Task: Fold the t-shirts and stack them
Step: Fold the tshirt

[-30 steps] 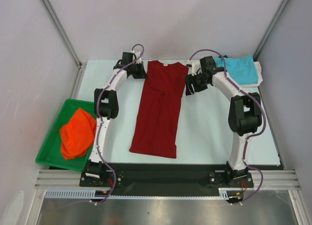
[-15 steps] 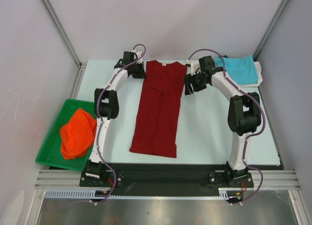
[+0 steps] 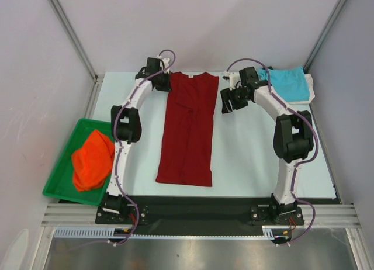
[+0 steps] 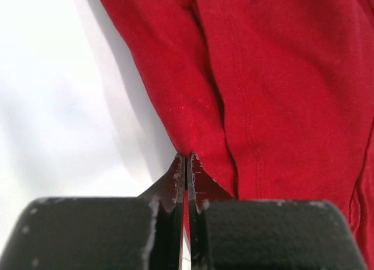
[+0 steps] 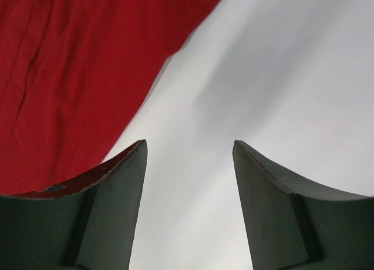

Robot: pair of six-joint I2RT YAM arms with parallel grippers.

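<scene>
Lying flat down the middle of the pale table (image 3: 251, 159), the dark red t-shirt (image 3: 188, 132) is folded lengthwise into 1 narrow strip with its sleeves tucked in. Its long axis runs from the far edge of the table toward the arm bases, leaning only slightly. The collar points away from the bases, toward the back wall, and the straight hem lies nearest the bases.

The left gripper (image 3: 163, 83) sits at the shirt's far-left corner, by the shoulder. In the left wrist view its 2 fingers (image 4: 166, 191) are pressed together, tips meeting right on the folded edge of the red cloth, with a sliver of red caught between them. It is pinching that edge.

The right gripper (image 3: 227, 100) is just beside the shirt's right edge, near the far end. The right wrist view shows its fingers (image 5: 269, 188) spread wide, with bare table between them and nothing held. The red cloth fills the upper left of that view, and its edge runs diagonally down behind the tip of the finger on that side. I cannot tell whether that finger touches the cloth.

The turquoise t-shirt (image 3: 286, 83) lies folded at the far-right corner, well apart from the red one. The bright orange t-shirt (image 3: 92, 159) sits crumpled in the green plastic tray (image 3: 58, 165), off the table's left side.
</scene>
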